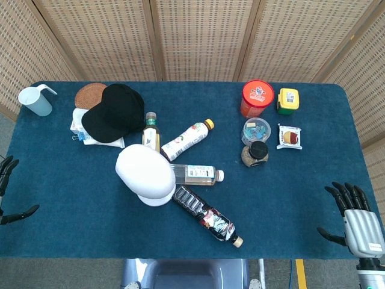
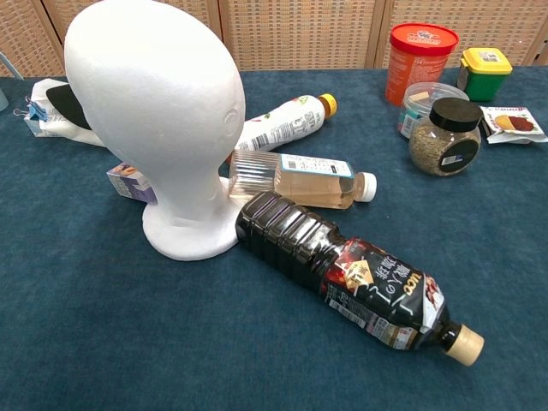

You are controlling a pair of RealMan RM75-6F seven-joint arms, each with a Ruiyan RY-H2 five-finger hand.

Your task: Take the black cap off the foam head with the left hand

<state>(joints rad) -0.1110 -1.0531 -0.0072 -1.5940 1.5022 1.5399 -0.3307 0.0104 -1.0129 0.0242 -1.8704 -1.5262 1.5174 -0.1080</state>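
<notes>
The black cap (image 1: pixel 114 112) lies on the table at the back left, off the bare white foam head (image 1: pixel 146 173) that stands upright mid-table. In the chest view the foam head (image 2: pixel 158 111) fills the left side, with a sliver of the cap (image 2: pixel 67 101) behind it. My left hand (image 1: pixel 8 191) shows only at the far left edge of the head view, fingers apart and empty, well away from the cap. At the bottom right corner my right hand (image 1: pixel 355 218) is open, holding nothing.
Several bottles lie around the foam head, among them a dark one (image 1: pixel 204 216) and a clear one (image 1: pixel 196 174). A white cup (image 1: pixel 36 100) and cork coaster (image 1: pixel 90 94) stand at the back left. Red canister (image 1: pixel 257 97), yellow-lidded tub (image 1: pixel 287 100) and jars cluster at the back right.
</notes>
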